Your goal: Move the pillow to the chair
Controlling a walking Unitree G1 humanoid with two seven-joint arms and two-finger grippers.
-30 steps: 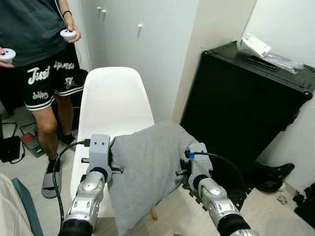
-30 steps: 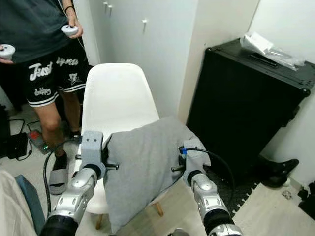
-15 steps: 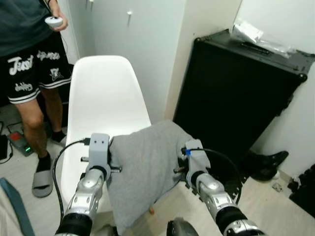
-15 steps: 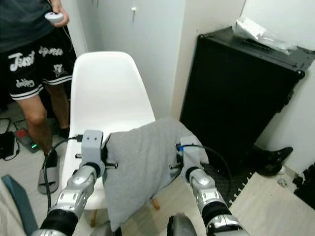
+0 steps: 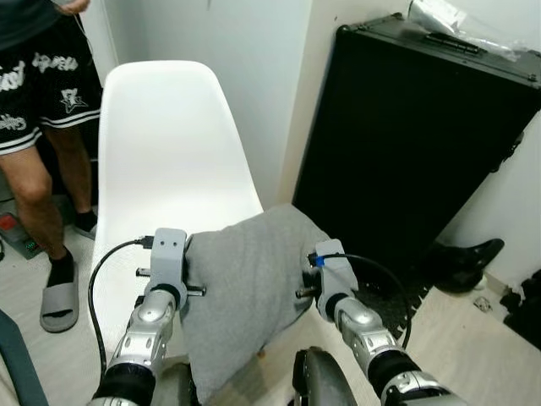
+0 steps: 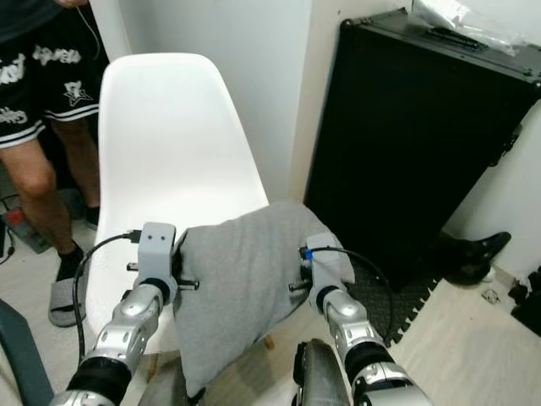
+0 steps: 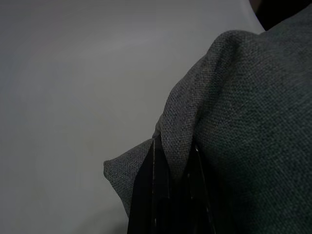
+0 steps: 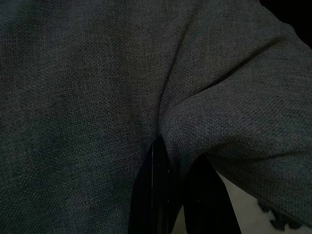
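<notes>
The grey pillow [image 5: 245, 288] is held up in the air between the two arms, each side pinched with the cushion sagging and creased rather than spread flat. The left end effector [image 7: 171, 192] is clenched on a bunched fold at the pillow's left edge, as is shown in the left wrist view, where cloth is squeezed between the black fingers [image 7: 155, 195]. The right end effector [image 8: 178, 195] is likewise clamped on a gathered crease at the right edge. A two-sided grip is probably chosen because the pillow is soft and wide and would sag from one point; even so, its lower corner hangs down below the end effectors.

The white chair [image 5: 161, 161] lies just ahead of and below the left end effector, its seat partly under the pillow. The pillow is judged to be carried over the seat but not yet set down. A black case [image 5: 406, 144] stands beyond the right end effector. A person's legs [image 5: 38, 186] are seen beside the chair, away to the left.
</notes>
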